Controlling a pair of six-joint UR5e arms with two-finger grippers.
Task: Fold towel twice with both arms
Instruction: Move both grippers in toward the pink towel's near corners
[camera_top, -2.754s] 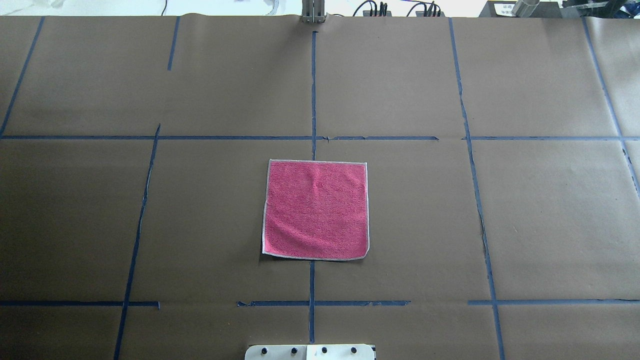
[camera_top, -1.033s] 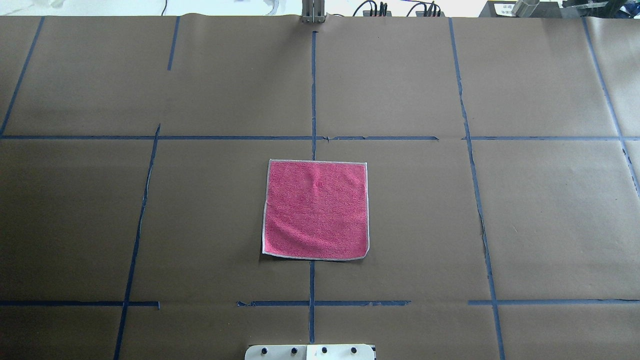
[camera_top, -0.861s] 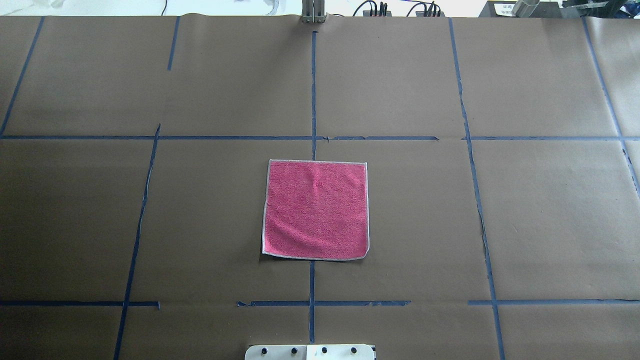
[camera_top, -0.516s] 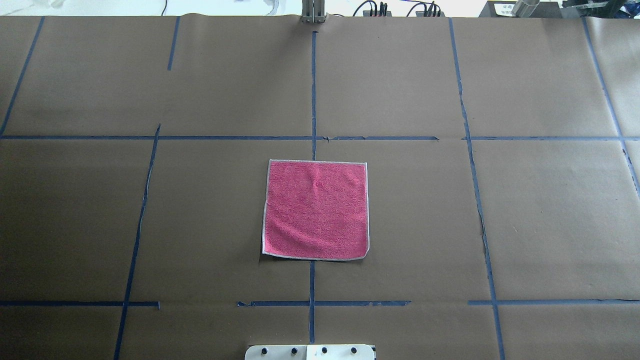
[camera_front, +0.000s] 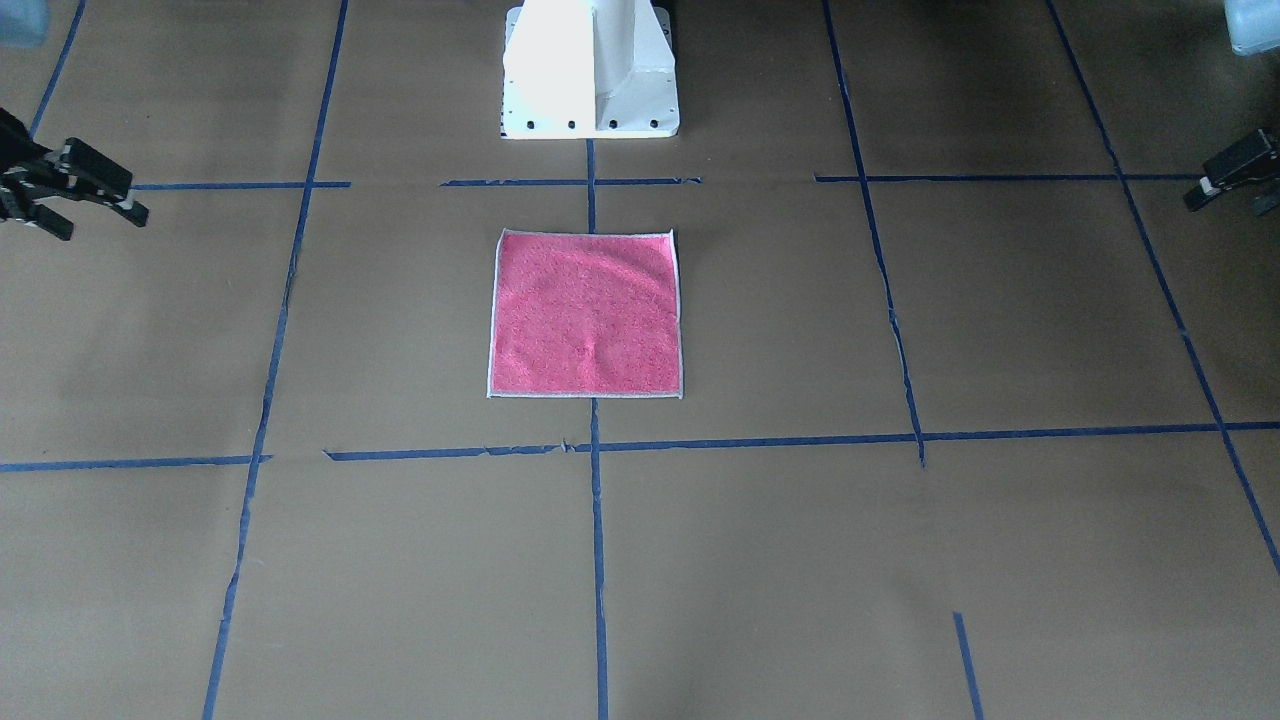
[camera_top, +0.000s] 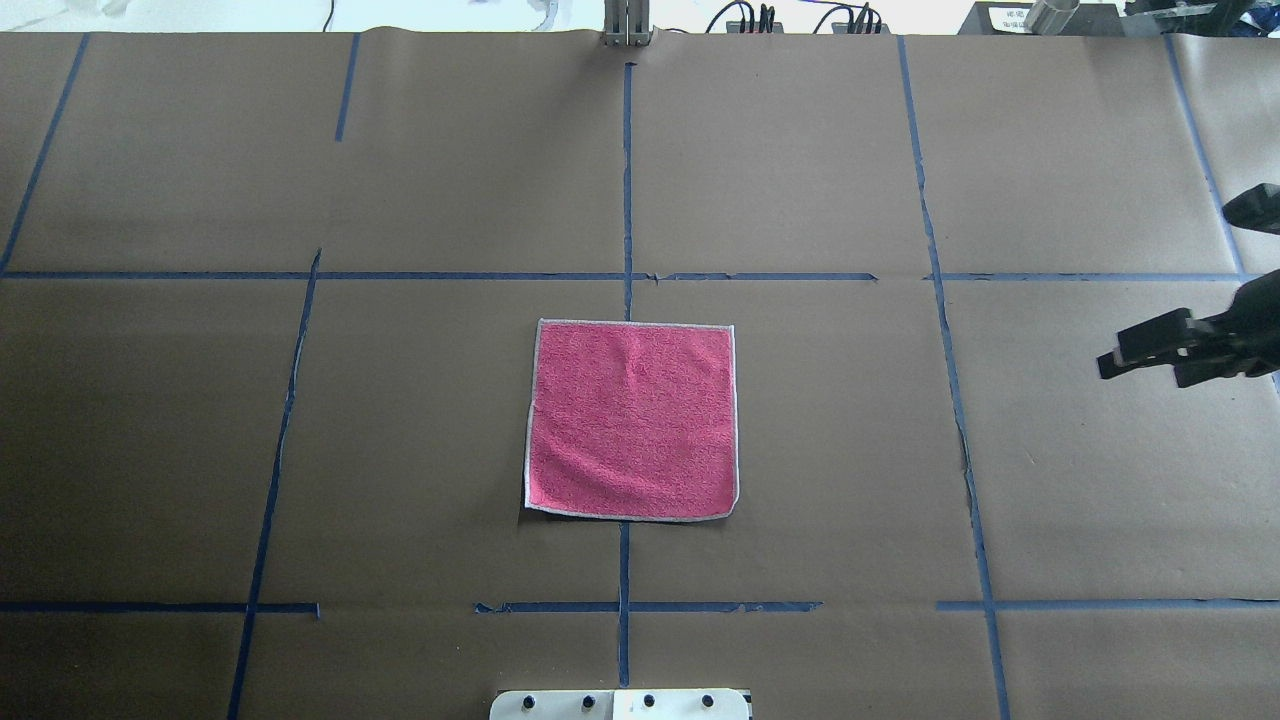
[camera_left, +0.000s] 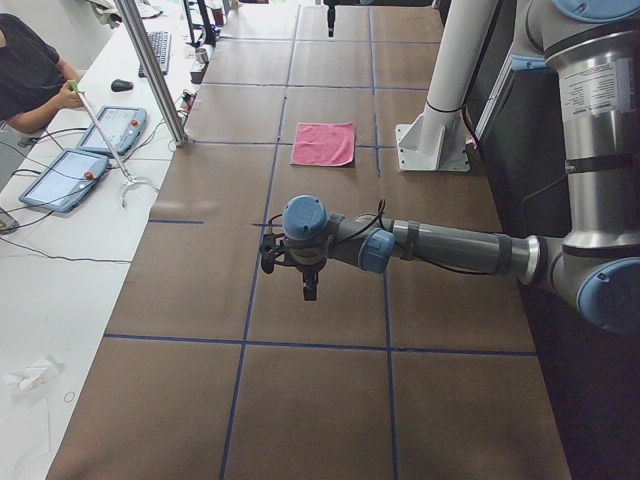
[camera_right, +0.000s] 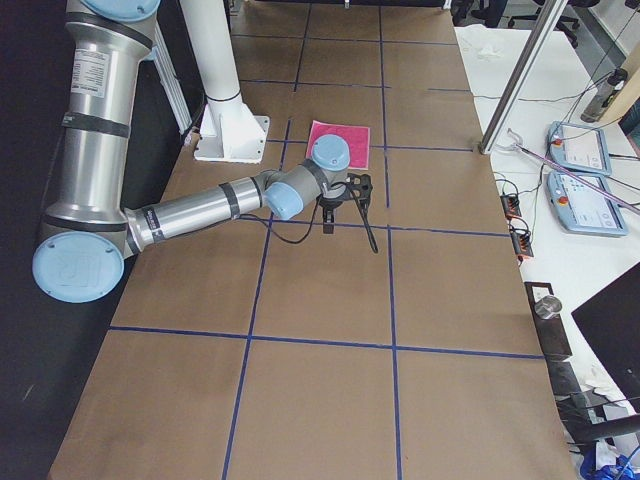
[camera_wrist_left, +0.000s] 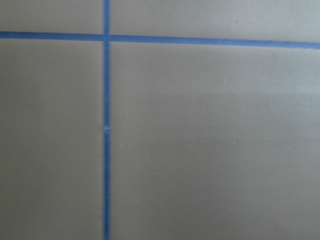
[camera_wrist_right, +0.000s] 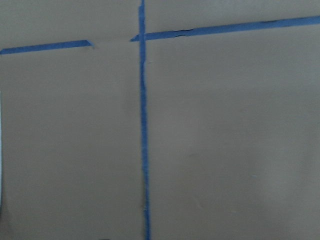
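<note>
The towel (camera_top: 632, 420) lies flat and unfolded, pink face up, in the middle of the brown table; it also shows in the front view (camera_front: 586, 313) and both side views (camera_left: 324, 144) (camera_right: 355, 135). My right gripper (camera_top: 1150, 365) hovers far to the towel's right at the view's edge, its jaws apart and empty; in the front view (camera_front: 100, 222) it is at the left edge. My left gripper (camera_front: 1222, 205) is at the front view's right edge, far from the towel, jaws apart and empty. It is outside the overhead view. Both wrist views show only bare table and tape.
The white pedestal base (camera_front: 590, 70) stands on the near side of the towel. Blue tape lines (camera_top: 627, 190) cross the brown paper. Beyond the table's far edge, a side bench holds teach pendants (camera_left: 110, 128), with a metal post (camera_left: 150, 70) and a seated person (camera_left: 30, 70).
My right gripper has come into the overhead view at the right edge. The towel has not moved.
</note>
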